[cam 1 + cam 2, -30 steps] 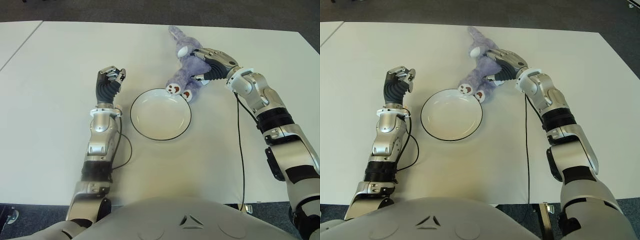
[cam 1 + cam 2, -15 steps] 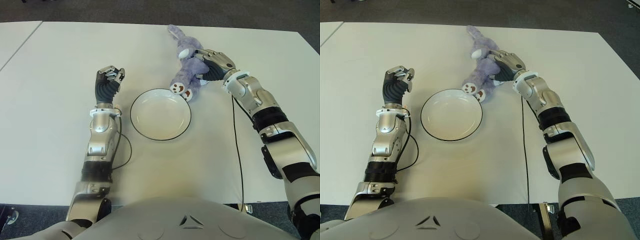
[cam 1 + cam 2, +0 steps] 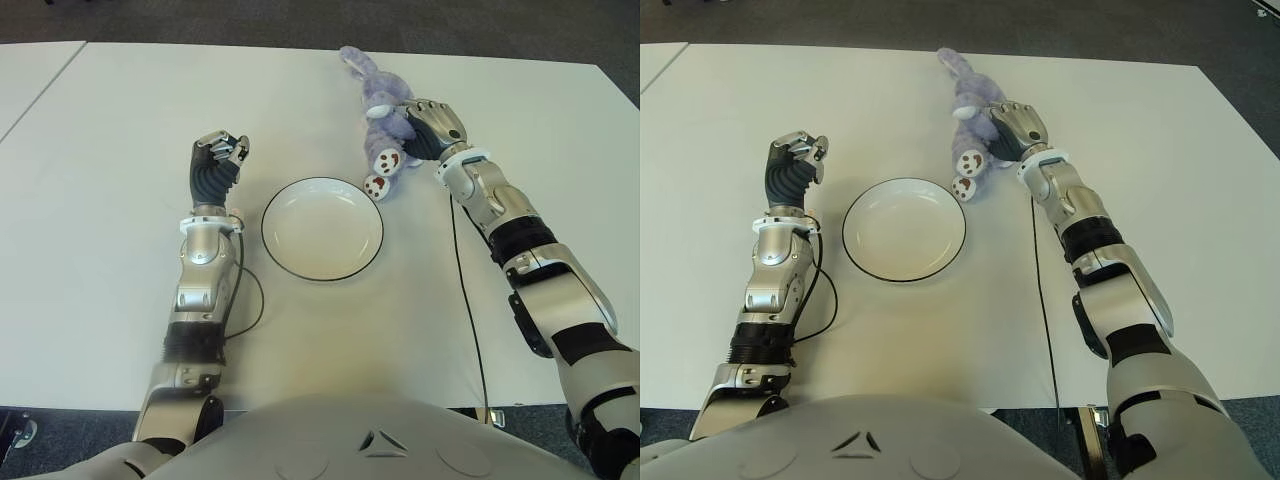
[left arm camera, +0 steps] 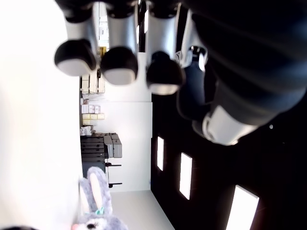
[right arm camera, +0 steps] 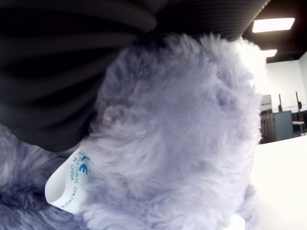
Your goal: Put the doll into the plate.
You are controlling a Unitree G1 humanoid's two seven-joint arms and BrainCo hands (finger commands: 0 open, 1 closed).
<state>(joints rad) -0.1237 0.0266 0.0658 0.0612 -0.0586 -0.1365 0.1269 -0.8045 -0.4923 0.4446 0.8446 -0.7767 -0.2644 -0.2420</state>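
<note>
A purple plush rabbit doll [image 3: 382, 112] lies at the far middle of the white table [image 3: 120, 260], its ears toward the far edge and its white feet just beyond the plate's far right rim. My right hand [image 3: 430, 128] is shut on the doll's body; the right wrist view is filled with its fur [image 5: 182, 134] and a small white tag [image 5: 67, 184]. The white plate [image 3: 322, 228] with a dark rim sits in the middle, with nothing in it. My left hand [image 3: 220, 158] shows to the left of the plate, fingers curled on nothing.
A black cable [image 3: 468, 300] runs along my right arm across the table. Another cable [image 3: 250, 300] loops beside my left forearm. A second table's corner [image 3: 30, 70] shows at far left.
My right hand has swung the doll to the right and turned it, so its feet have moved off the plate's rim. The left hand has not moved.
</note>
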